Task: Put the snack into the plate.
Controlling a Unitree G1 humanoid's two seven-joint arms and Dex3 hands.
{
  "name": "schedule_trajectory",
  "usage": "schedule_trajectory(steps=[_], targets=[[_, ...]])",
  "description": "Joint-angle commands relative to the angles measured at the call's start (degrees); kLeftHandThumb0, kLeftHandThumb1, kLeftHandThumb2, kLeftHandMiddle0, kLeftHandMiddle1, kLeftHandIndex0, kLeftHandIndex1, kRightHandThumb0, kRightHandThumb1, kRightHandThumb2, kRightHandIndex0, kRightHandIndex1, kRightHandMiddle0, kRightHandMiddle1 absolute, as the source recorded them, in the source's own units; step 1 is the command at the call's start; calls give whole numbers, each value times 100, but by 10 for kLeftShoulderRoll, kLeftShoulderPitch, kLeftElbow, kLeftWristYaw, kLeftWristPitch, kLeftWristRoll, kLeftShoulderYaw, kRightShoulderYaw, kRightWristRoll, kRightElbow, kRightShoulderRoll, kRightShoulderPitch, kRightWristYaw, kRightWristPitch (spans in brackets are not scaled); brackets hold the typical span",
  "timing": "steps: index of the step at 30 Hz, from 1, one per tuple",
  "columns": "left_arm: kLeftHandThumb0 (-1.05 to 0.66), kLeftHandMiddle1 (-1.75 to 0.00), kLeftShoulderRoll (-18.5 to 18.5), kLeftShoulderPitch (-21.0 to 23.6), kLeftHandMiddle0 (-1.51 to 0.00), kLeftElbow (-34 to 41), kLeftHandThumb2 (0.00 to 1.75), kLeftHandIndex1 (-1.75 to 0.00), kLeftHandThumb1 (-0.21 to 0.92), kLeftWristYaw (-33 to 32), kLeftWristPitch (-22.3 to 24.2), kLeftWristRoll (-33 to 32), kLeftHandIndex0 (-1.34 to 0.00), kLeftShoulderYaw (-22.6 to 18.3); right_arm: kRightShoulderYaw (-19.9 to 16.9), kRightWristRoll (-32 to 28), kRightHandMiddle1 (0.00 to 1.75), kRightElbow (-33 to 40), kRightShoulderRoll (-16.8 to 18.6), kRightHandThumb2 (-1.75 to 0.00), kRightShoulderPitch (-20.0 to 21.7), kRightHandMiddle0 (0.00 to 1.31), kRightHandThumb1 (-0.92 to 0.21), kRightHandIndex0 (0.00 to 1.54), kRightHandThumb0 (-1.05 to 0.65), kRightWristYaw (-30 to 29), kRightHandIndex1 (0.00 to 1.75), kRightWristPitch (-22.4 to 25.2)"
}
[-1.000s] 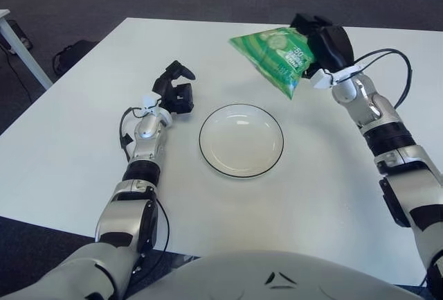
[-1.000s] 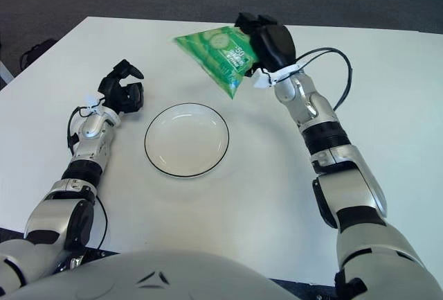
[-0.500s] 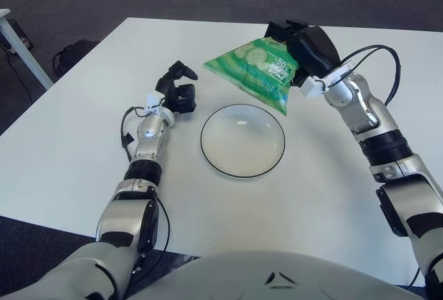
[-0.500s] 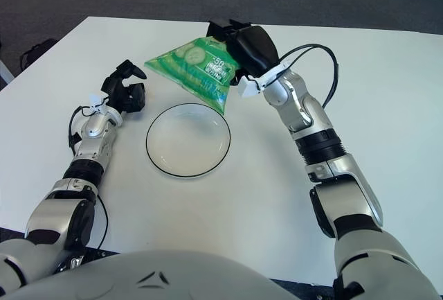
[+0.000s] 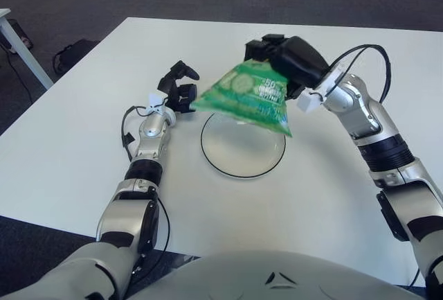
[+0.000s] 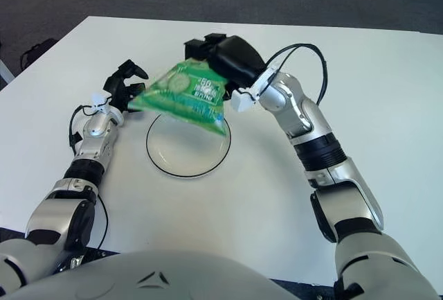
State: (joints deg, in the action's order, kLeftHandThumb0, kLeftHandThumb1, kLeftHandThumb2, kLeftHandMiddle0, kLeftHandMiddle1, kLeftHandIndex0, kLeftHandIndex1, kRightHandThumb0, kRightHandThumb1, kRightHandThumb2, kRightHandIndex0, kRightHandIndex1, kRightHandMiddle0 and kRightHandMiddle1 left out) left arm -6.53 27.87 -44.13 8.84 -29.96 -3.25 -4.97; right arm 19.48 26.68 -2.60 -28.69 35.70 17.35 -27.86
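Observation:
A green snack bag (image 5: 248,100) hangs in the air above the white black-rimmed plate (image 5: 243,154), covering the plate's far part. My right hand (image 5: 287,61) is shut on the bag's upper right corner and sits over the plate's far right edge. My left hand (image 5: 177,89) shows just left of the plate, fingers curled and holding nothing, with the bag's left tip close beside it.
The plate lies on a white table (image 5: 69,140). Dark carpet floor lies beyond the table's far edge. A white table leg (image 5: 21,47) and dark bag (image 5: 69,54) stand off the left side.
My right hand has carried the snack bag leftward and lower, from beyond the plate's far right to hanging above the plate. The left hand has stayed put.

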Motion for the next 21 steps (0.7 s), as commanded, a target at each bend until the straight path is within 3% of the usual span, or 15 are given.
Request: schedule_trajectory(steps=[1, 2, 5, 9, 12, 21], targets=[[-45, -175, 27, -74, -120, -29, 119, -175, 42, -18, 3, 20, -53, 15, 14, -38, 153, 6, -30, -115, -17, 19, -36, 22, -9, 69, 148, -18], [-45, -175, 29, -75, -120, -28, 119, -175, 42, -22, 1, 22, -53, 16, 15, -43, 136, 4, -33, -116, -16, 12, -32, 14, -15, 80, 125, -24], [-45, -175, 31, -76, -120, -26, 118, -175, 42, -32, -6, 28, -53, 19, 23, -43, 107, -17, -44, -115, -4, 4, -27, 5, -24, 104, 84, -64], [-45, -175, 31, -76, -122, -29, 120, -175, 41, -39, -13, 36, -54, 23, 36, -10, 71, -77, -51, -97, 19, 1, -38, 1, -50, 97, 21, -145], [-45, -175, 30, -76, -123, -31, 122, -175, 39, -39, -18, 37, -55, 26, 39, -4, 51, -95, -53, -84, 27, 0, -46, 0, -62, 101, 7, -171], [-46, -175, 23, -80, -125, -30, 123, -175, 39, -69, -17, 69, -55, 42, 43, -10, 21, -112, -50, -69, 34, 0, -50, 0, -71, 133, 0, -183]])
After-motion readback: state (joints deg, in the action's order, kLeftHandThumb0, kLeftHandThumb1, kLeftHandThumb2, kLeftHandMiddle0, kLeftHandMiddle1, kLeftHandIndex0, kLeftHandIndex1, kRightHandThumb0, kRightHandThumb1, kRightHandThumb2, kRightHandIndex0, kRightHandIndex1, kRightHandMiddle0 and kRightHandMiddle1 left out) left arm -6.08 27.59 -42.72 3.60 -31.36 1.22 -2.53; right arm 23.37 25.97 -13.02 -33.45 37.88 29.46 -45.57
